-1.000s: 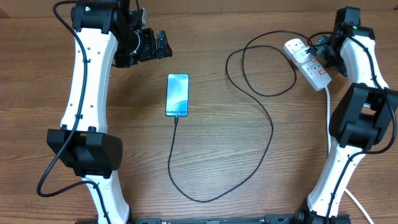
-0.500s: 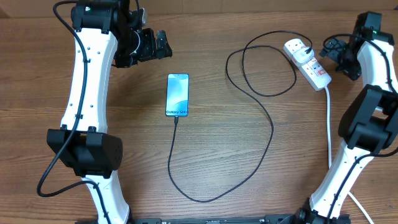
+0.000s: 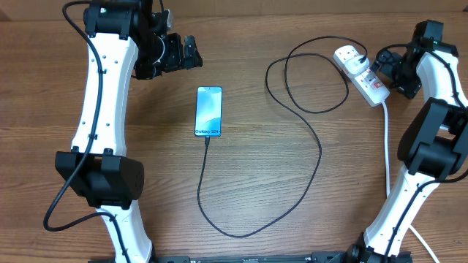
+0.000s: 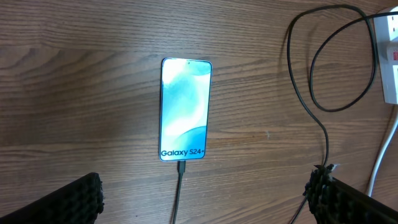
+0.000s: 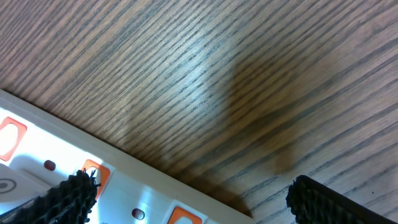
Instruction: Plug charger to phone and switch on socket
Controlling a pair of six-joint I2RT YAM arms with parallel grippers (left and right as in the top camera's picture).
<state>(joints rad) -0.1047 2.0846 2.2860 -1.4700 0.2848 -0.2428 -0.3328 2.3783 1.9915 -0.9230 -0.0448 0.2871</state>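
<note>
A brown wood-grain table [image 3: 278, 219] carries all the objects. Near its middle we see the phone [image 3: 208, 111], flat and screen-up, its "Galaxy S24" edge turned toward the robot's base. The charger [image 3: 319, 157], a thin black cable, meets that short edge with its connector tip [image 4: 181, 167]. From there it runs toward the base, bends in a wide curve to the right, climbs and forms a loop just beside the socket [image 3: 362, 74]. Its far end sits in a white plug [image 3: 349, 55] seated in the strip's far end.

The socket lies slantwise at the far right, and a thick white cord [image 3: 387, 146] leaves its near end. We cannot tell the position of its switch.

The left gripper [image 3: 194, 51] hangs beyond the phone's far end and to its left, well apart from it. In the left wrist view its fingers [image 4: 68, 202] stand wide, released and empty.

The right gripper [image 3: 380, 64] hangs at the socket's right side. In the right wrist view its fingers [image 5: 336, 199] are spread and grasp nothing, one over the white strip [image 5: 143, 186]. Whether it touches the strip we cannot tell.
</note>
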